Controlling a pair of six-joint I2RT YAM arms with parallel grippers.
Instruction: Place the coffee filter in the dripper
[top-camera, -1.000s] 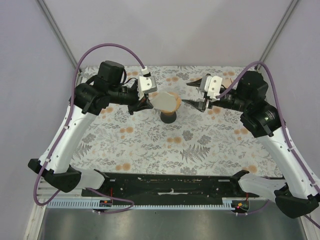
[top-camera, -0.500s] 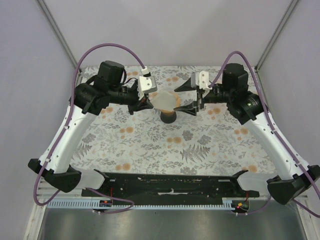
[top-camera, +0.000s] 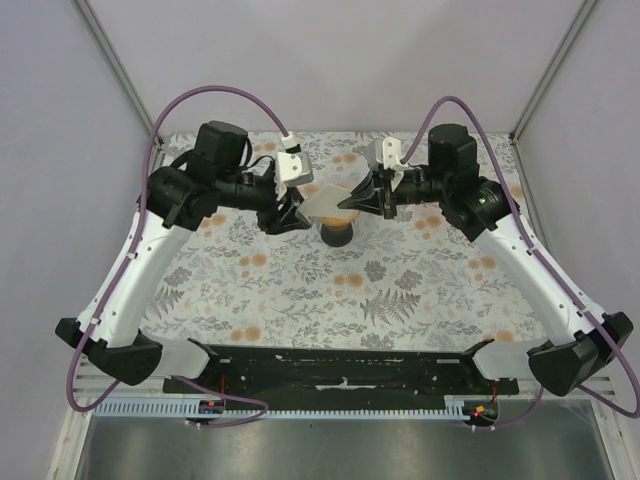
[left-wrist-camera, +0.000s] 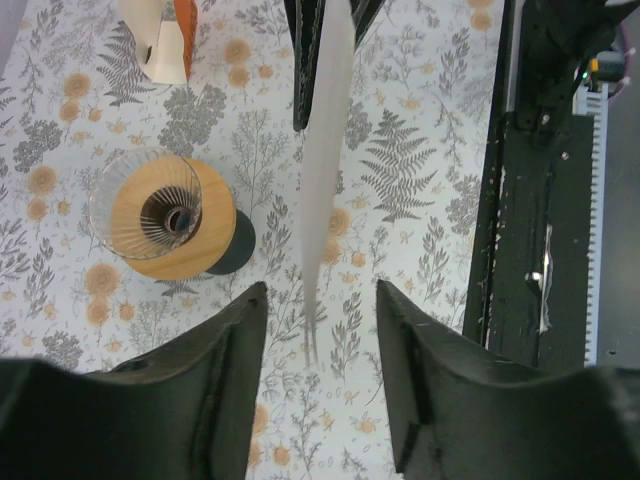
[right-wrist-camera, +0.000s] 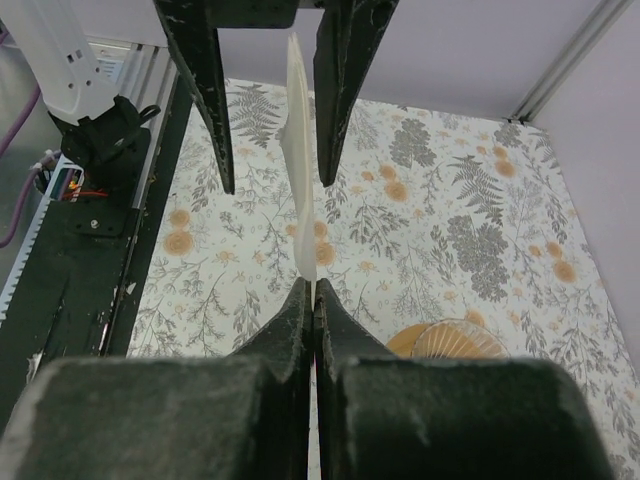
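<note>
The coffee filter (top-camera: 322, 200) is a thin white paper sheet hanging in the air just above the dripper (top-camera: 338, 232), an orange-brown funnel on a dark base. My right gripper (top-camera: 352, 203) is shut on the filter's right edge; in the right wrist view its fingertips (right-wrist-camera: 313, 290) pinch the edge-on filter (right-wrist-camera: 298, 150), with the dripper (right-wrist-camera: 450, 340) below right. My left gripper (top-camera: 288, 213) is open, its jaws either side of the filter's left end without touching. In the left wrist view the filter (left-wrist-camera: 325, 150) hangs between the open left gripper (left-wrist-camera: 320, 298), and the dripper (left-wrist-camera: 165, 215) stands to the left.
An orange-and-white box (left-wrist-camera: 165, 35) stands on the floral tablecloth beyond the dripper. The black base rail (top-camera: 350, 365) runs along the near edge of the table. Grey walls and frame posts close in the back and sides.
My right gripper swung left to the filter and shut on its edge. My left gripper, shut on the filter before, has opened and let it go.
</note>
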